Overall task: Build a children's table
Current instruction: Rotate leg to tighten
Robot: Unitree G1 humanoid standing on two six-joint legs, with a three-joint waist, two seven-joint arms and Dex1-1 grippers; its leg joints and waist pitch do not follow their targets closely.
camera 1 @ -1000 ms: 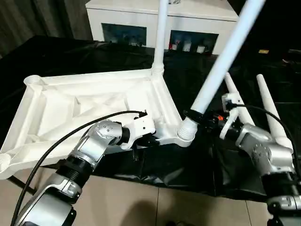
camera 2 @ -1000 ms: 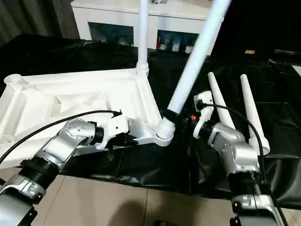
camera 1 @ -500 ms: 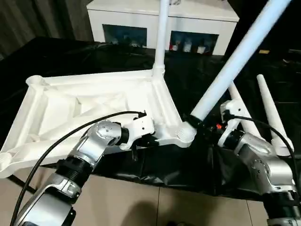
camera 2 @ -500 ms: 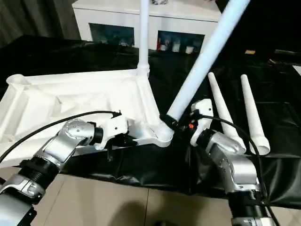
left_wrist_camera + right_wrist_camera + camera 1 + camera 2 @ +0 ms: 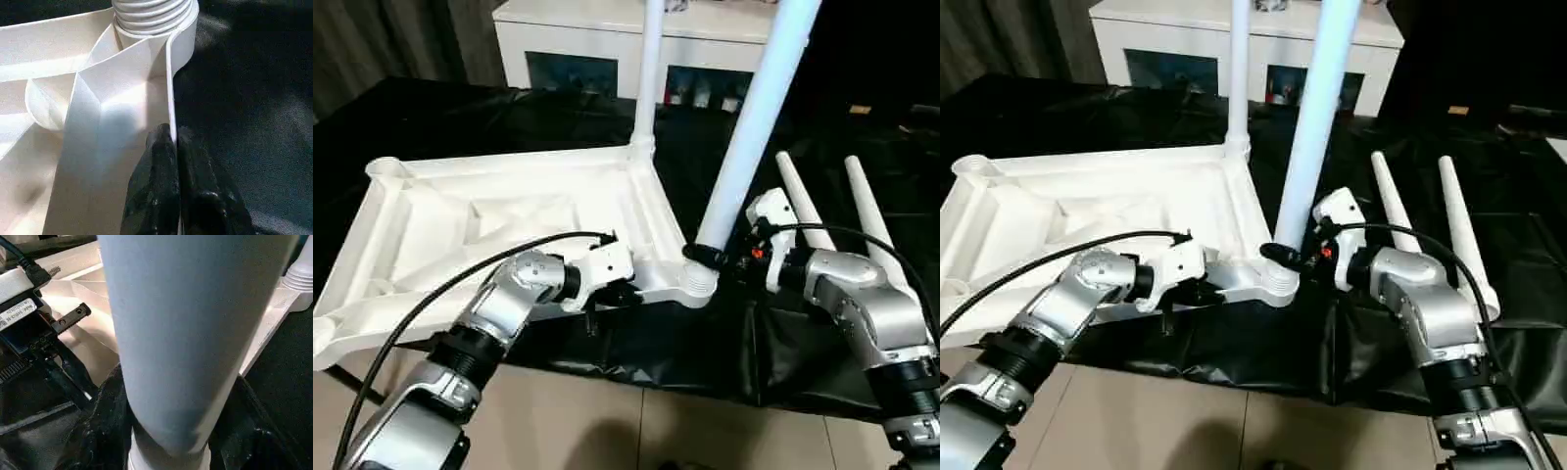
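Observation:
The white tabletop lies upside down, ribs up, on black cloth. One white leg stands upright in its far right corner socket. A second leg rises almost upright from the near right socket, tilting slightly right. My right gripper is shut on this leg just above the socket, with black fingers on either side of it. My left gripper is shut on the tabletop's near rim, close to that socket. Two loose legs lie to the right.
A white cabinet with glass-fronted compartments stands behind the work. Black cloth covers the work surface down to its front edge, with tiled floor below. The tabletop's left corner sockets hold nothing.
The leg in my right gripper has swung from a strong rightward lean to nearly upright in the near right socket. My left gripper has kept its hold on the rim.

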